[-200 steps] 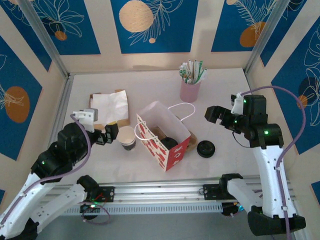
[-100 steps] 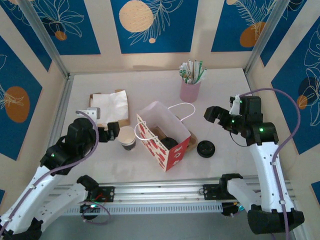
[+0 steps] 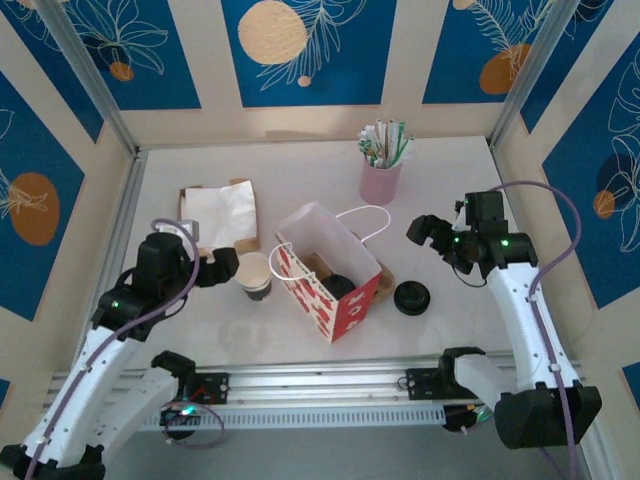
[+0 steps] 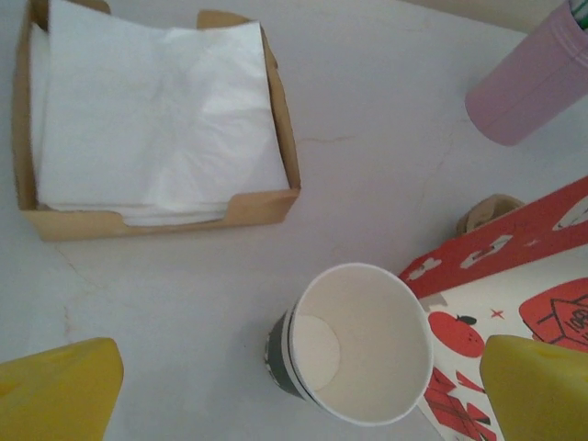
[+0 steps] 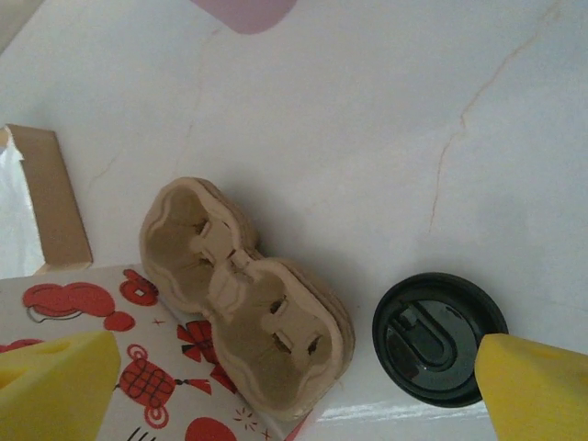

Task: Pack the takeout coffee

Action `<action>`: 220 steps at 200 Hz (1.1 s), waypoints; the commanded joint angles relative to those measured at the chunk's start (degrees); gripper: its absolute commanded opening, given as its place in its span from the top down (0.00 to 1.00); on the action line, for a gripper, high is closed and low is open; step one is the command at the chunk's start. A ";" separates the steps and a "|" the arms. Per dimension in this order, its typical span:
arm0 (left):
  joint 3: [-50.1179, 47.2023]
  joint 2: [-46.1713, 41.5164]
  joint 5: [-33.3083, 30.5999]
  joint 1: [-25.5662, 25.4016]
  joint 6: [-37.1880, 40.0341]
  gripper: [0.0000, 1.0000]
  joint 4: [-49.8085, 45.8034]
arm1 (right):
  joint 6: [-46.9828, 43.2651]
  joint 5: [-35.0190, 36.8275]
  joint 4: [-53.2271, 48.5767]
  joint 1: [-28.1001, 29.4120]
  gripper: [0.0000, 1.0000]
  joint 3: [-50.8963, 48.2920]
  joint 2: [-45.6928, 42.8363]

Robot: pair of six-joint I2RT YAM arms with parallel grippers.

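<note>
The takeout coffee (image 3: pixel 254 275) is a small off-white paper cup with a dark band near its base. It stands upright and uncovered on the table, just left of the red and white paper bag (image 3: pixel 325 270). My left gripper (image 3: pixel 222 265) hovers open right beside the cup on its left. In the left wrist view the cup (image 4: pixel 358 344) sits between the yellow fingers, nearer the right finger (image 4: pixel 537 386), and nothing touches it. My right gripper (image 3: pixel 428 232) is open above the table right of the bag, over the black lid (image 5: pixel 439 338) and the pulp cup carrier (image 5: pixel 243 294).
A cardboard holder of white napkins (image 3: pixel 215 215) lies behind the left gripper. The pink cup of wrapped straws (image 3: pixel 381 175) stands at the back. The bag stands open, with a dark round thing inside. The black lid (image 3: pixel 411 297) lies right of the bag.
The left arm has come lower and turned its gripper, staying left of the cup. The right arm has drawn slightly left and lower. Both grippers stay open.
</note>
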 commanded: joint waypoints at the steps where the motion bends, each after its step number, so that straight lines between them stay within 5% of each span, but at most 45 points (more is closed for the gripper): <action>1: -1.16 0.06 4.97 1.11 -1.39 0.04 0.55 | 1.56 0.72 1.01 -0.22 0.01 -2.18 0.27; 131: -2.51 3.96 12.23 2.01 -3.46 0.37 5.36 | 3.51 -0.94 5.83 -0.29 0.01 -4.06 1.93; 182: 4.70 15.54 15.88 3.87 -0.71 0.41 12.56 | 0.22 -2.45 9.76 -0.29 0.00 5.00 9.27; 220: 12.32 26.74 18.97 5.12 1.59 0.39 18.21 | -1.38 -4.26 10.80 -0.21 0.12 14.62 18.14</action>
